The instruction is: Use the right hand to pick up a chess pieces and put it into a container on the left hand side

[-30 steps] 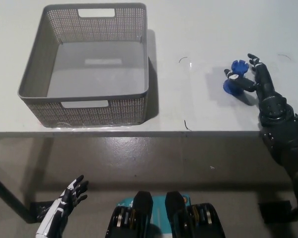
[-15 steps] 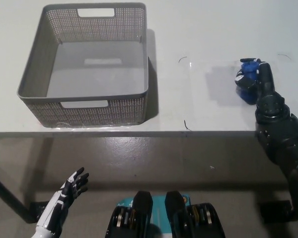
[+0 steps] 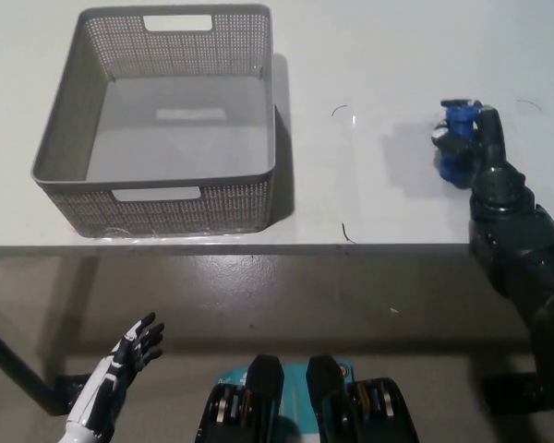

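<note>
At desk's right: right robot hand clamped on blue chess piece. Left robot hand low, fingers spread. Grey basket far left.

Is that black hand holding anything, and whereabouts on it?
The right hand is closed on the blue chess piece, seemingly around its middle. The left hand holds nothing.

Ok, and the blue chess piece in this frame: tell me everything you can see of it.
The blue chess piece looks like glossy blue plastic, with a rounded base and a narrower top. It sits at the right side of the white table, far from the grey basket. The black right hand is closed around it from the right, covering part of it. Whether it is lifted off the table cannot be told, nor which piece it is.
</note>
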`<state>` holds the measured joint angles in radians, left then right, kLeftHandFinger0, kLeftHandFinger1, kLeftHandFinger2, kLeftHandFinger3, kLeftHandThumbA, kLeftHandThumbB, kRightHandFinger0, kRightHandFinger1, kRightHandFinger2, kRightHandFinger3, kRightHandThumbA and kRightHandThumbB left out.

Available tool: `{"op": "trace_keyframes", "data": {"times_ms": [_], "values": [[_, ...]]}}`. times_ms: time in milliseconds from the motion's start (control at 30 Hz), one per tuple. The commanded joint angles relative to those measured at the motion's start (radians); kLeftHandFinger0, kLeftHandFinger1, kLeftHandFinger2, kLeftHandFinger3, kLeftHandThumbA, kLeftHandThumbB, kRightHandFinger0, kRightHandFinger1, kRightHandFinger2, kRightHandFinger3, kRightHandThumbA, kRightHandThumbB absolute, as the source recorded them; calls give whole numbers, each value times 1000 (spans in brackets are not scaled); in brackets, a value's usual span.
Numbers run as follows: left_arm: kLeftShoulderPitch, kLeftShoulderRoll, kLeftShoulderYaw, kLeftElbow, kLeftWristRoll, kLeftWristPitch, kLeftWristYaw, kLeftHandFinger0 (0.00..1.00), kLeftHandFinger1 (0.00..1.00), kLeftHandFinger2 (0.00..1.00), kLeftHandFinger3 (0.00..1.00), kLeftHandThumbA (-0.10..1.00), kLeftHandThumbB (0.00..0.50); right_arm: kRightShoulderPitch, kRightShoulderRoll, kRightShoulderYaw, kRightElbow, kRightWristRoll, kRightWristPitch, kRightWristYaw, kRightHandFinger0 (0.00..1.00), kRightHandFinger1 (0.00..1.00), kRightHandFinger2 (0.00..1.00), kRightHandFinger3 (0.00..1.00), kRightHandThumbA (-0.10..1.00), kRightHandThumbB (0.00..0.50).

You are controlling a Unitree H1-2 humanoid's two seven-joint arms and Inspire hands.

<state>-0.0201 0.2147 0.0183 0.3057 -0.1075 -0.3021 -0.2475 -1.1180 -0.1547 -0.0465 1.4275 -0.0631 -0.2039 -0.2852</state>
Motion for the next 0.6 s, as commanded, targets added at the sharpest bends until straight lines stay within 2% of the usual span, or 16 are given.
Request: {"op": "trace_keyframes", "data": {"times_ms": [0,33,100,133,167,233,300,433,533,567], "values": [[-15,13,13,-10,-27,-17,-11,1000,1000,1000,1000,1000,288,-121,16,4,-52,7,-109,-19,0,184,609,673,-100,141],[-13,14,13,-14,-27,-14,-11,1000,1000,1000,1000,1000,288,-134,22,7,-62,5,-115,-19,0,170,625,697,-100,136],[-12,13,14,-12,-28,-17,-10,1000,1000,1000,1000,1000,295,-156,32,13,-81,-2,-117,-21,0,243,729,777,-100,139],[-11,13,14,-15,-28,-12,-10,1000,1000,1000,1000,1000,296,-162,36,17,-87,-6,-119,-24,0,265,750,783,-100,142],[-9,14,13,-21,-30,-7,-13,1000,1000,1000,1000,1000,289,-170,41,20,-98,-10,-126,-30,0,269,753,783,-100,150],[-11,17,13,-19,-29,-8,-14,1000,1000,1000,1000,1000,293,-185,49,47,-126,-39,-161,-52,0,218,669,709,-100,159],[-14,19,13,-19,-30,-9,-16,1000,1000,1000,1000,1000,295,-208,63,55,-161,-38,-168,-44,0,221,658,687,-100,160],[-16,21,13,-16,-24,-12,-15,1000,1000,1000,1000,1000,304,-240,94,68,-210,-44,-137,-45,0,288,715,755,-100,163],[-13,18,13,-17,-17,-16,-8,1000,1000,1000,1000,1000,308,-270,129,69,-230,-36,-109,-36,0,282,664,757,-100,125],[-12,18,13,-21,-20,-12,-9,1000,1000,1000,1000,1000,309,-281,143,76,-236,-43,-104,-38,0,288,690,782,-100,129]]}}
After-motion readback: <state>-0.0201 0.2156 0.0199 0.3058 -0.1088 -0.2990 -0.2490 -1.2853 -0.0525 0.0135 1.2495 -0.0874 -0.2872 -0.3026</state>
